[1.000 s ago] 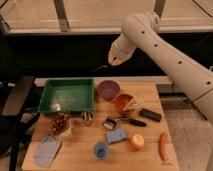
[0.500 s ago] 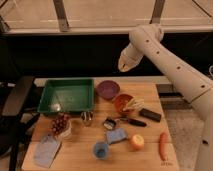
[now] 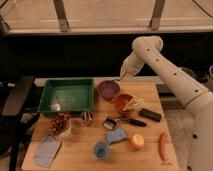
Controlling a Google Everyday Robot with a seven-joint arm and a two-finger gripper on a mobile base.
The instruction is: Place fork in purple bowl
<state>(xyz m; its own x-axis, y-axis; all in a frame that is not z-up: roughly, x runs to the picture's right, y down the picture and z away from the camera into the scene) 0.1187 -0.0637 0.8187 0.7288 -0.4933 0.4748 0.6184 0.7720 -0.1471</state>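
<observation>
I am the white arm, and my gripper [image 3: 123,75] hangs over the far edge of the wooden bench [image 3: 150,155], just past the right side of the purple bowl [image 3: 108,89]. I cannot tell if my jaws are apart or together, because that part is too dark and small. A thin light line near my gripper, above the far right rim of the purple bowl, may be the fork [image 3: 118,79], but I cannot be sure, and I cannot say if it touches the bowl. The purple bowl sits near the far edge of the bench, about in the middle. Just to its left is a green tray [image 3: 66,95], which fills the far left part of the bench. In front and to the right of the purple bowl is an orange bowl [image 3: 123,101] with pale sticks [image 3: 134,104] poking out of it. A black bar [image 3: 150,115] lies near the right edge. A black-handled tool with a round metal head [image 3: 111,122] lies near the middle. Red grapes [image 3: 60,123] sit near the left edge, and a gray cloth [image 3: 46,149] lies at the near left corner. A small blue cup [image 3: 101,149] and a blue sponge [image 3: 117,135] are near the front edge. Next to them is an orange fruit [image 3: 136,142], and a carrot [image 3: 163,144] lies by the near right corner.
</observation>
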